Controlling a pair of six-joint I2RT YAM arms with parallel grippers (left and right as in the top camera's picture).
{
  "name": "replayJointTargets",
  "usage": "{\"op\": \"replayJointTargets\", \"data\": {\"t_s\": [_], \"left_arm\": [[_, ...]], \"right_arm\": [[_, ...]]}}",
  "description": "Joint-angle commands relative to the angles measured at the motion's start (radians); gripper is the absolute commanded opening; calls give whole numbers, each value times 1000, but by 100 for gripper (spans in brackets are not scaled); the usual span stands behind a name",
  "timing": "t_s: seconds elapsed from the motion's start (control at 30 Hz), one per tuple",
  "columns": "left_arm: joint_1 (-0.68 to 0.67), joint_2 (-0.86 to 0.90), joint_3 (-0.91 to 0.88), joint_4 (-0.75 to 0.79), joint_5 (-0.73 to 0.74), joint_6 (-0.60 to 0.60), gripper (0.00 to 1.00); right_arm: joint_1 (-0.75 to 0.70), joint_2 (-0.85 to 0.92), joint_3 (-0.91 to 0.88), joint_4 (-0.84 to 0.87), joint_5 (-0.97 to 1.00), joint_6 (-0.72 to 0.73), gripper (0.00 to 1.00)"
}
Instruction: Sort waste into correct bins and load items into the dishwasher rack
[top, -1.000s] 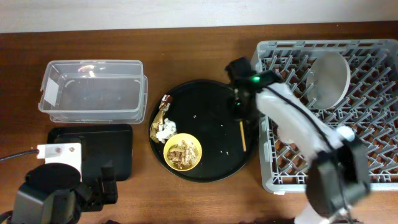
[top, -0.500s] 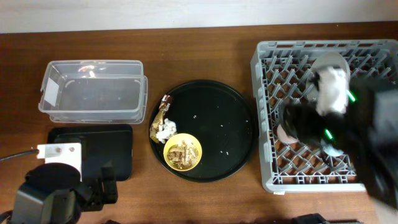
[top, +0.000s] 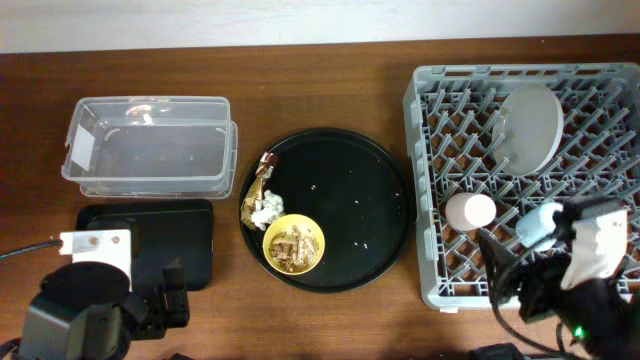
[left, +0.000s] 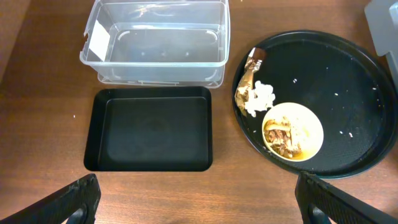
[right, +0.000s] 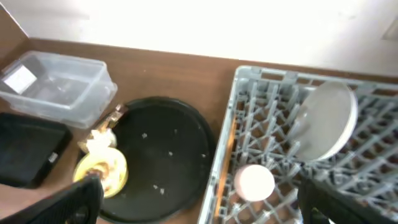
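The grey dishwasher rack (top: 425, 180) holds the pale plate (top: 528, 125) on edge, a pink cup (top: 470, 211) and a light-blue cup (top: 538, 222). On the round black tray (top: 350, 170) sit a yellow bowl (top: 293, 245) of brown food scraps, crumpled white paper (top: 266, 208) and a brown-and-gold wrapper (top: 262, 180). The clear box (top: 150, 145) and the shallow black tray (top: 160, 240) lie at the left. My right gripper (right: 205, 210) hangs open and empty, high over the rack. My left gripper (left: 199, 208) is open and empty over the shallow black tray (left: 149, 127).
A thin brown chopstick (right: 231, 138) lies along the rack's left inner edge. The right arm (top: 585, 280) covers the rack's front right corner. The left arm (top: 90, 320) sits at the front left table edge.
The right arm swung from the round tray across the rack to the front right, and its gripper opened. The chopstick has left the round tray. The left arm stayed still.
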Motion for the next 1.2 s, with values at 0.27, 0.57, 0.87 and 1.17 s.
{"op": "replayJointTargets", "data": {"t_s": [0.27, 0.57, 0.87, 1.17], "left_arm": [[2, -2, 0, 0, -14, -10, 100], [2, -2, 0, 0, -14, -10, 100], [2, -2, 0, 0, -14, -10, 100], [-43, 360, -319, 342, 459, -104, 92]], "right_arm": [[-117, -680, -1091, 519, -35, -106, 98], [-121, -682, -1437, 1160, -58, -106, 98], [-121, -682, -1437, 1160, -57, -106, 98], [-121, -682, -1437, 1160, -57, -106, 98]]}}
